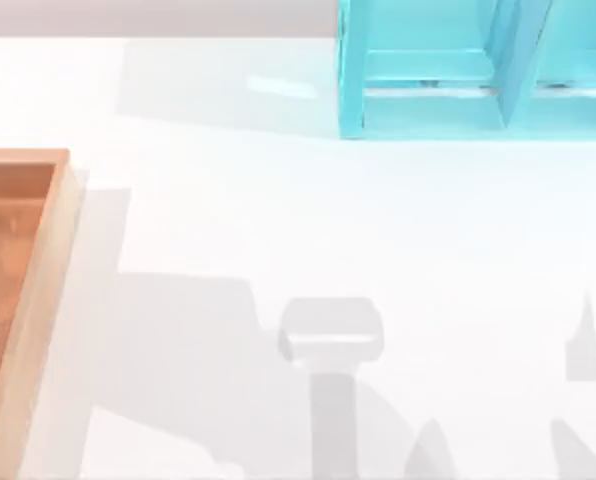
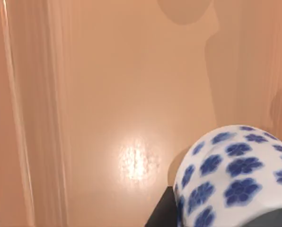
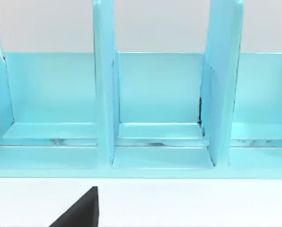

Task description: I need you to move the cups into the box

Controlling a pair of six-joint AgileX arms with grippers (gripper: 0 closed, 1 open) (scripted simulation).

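Note:
A white cup with a blue floral pattern (image 2: 235,175) sits close to the left wrist camera, held above the orange-brown inside of the box (image 2: 131,94). My left gripper (image 2: 221,224) is shut on it, with one dark finger (image 2: 161,213) pressed against the cup's side. In the top view the box (image 1: 40,290) lies at the table's left edge, its light tan rim showing. My right gripper (image 3: 79,215) hangs low over the white table, facing the turquoise shelf unit.
A turquoise shelf unit (image 1: 448,70) with upright dividers (image 3: 103,85) stands at the back right of the table. White tabletop (image 1: 278,220) stretches between it and the box, crossed by grey shadows of the arms.

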